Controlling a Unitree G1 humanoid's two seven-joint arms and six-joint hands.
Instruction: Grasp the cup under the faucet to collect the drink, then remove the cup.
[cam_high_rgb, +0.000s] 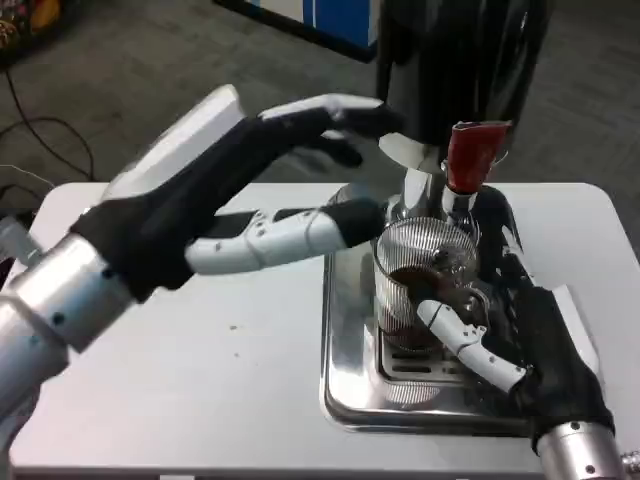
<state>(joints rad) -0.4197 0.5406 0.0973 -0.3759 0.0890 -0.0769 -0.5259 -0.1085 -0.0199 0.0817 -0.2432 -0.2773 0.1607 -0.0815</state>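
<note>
Under faucet (468, 160), cup (420, 285) upright, mouth up

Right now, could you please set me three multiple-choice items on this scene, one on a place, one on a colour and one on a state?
1. Where does the cup stand?
A. on the metal tray under the faucet
B. on the bare white table
C. on the floor

2. What colour is the faucet handle?
A. blue
B. red
C. green

3. What is the left hand doing?
A. gripping the cup
B. lying flat on the tray
C. hanging in the air, holding nothing, fingers apart

Answers:
1 A: the cup sits on the tray below the spout.
2 B: the handle above the cup is plainly red.
3 C: the left hand is clear of everything, while the right hand grips the cup, which has dark drink in it.
</note>
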